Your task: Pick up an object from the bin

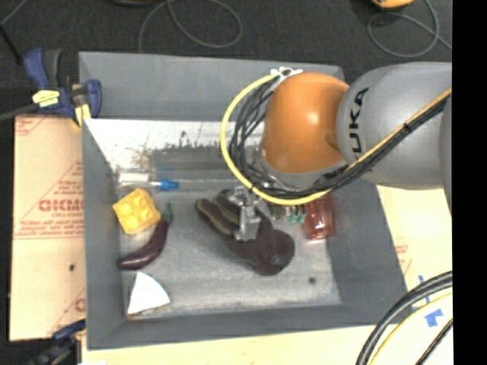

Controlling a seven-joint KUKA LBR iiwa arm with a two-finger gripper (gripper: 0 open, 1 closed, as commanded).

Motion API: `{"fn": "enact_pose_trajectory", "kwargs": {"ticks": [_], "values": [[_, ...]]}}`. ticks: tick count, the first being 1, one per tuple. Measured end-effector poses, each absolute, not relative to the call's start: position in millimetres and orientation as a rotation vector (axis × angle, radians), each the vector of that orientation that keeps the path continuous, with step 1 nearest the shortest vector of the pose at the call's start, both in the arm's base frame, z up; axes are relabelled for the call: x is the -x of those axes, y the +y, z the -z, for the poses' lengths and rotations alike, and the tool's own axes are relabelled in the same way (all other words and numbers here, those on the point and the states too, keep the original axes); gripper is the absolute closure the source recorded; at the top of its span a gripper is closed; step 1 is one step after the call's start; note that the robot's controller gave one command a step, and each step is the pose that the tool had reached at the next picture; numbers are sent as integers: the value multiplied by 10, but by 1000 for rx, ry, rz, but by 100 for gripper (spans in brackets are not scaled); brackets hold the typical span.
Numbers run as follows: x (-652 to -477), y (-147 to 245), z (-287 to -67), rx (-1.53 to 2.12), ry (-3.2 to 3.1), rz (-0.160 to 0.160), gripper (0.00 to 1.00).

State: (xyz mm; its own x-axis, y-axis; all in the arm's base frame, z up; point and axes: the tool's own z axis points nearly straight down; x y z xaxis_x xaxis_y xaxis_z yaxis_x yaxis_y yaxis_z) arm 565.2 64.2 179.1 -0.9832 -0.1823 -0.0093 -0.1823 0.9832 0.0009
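Observation:
My gripper (246, 225) hangs under the orange wrist cover in the middle of the bin, its metal fingers down against a dark brown, floppy leather-like thing (262, 249) that lies flat there. A part of that dark thing (213, 213) sticks out to the left of the fingers. Just right of the gripper lies a reddish translucent packet (318, 219) with a small green bit beside it. Whether anything sits between the fingers is hidden by the gripper body.
At the left lie a yellow studded block (135, 210), a dark purple eggplant (146, 251), a white wedge (147, 293) in the front left corner, and a clear syringe with a blue tip (148, 182) near the back wall.

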Motion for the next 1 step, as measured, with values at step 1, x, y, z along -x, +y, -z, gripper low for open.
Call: {"fn": "enact_pose_trajectory", "kwargs": {"ticks": [1], "values": [[-5560,513,-2570,272,3117,-1,100]]}}
